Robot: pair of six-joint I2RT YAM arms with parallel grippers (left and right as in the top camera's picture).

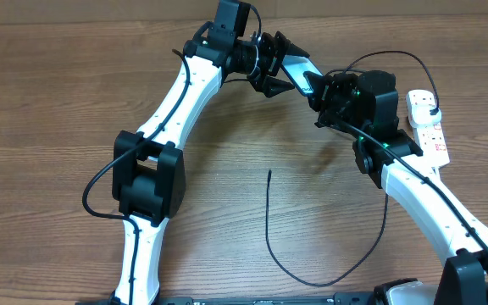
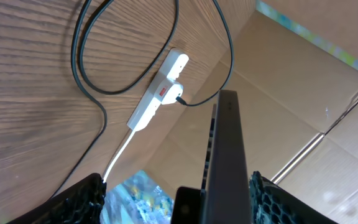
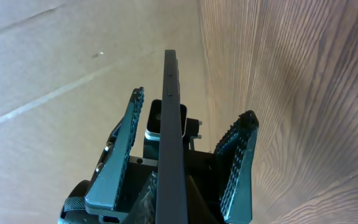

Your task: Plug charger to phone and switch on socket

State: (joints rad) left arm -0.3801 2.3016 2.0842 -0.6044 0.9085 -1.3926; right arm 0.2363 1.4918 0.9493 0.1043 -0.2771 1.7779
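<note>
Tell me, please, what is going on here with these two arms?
The phone is up off the table, turned on its edge between the two arms. The right arm's fingers are shut on one end of it, while the left arm's fingers stand apart on either side. The charger cable is plugged into the power strip, but its free tip lies on the table, so the phone is not yet connected.
</note>
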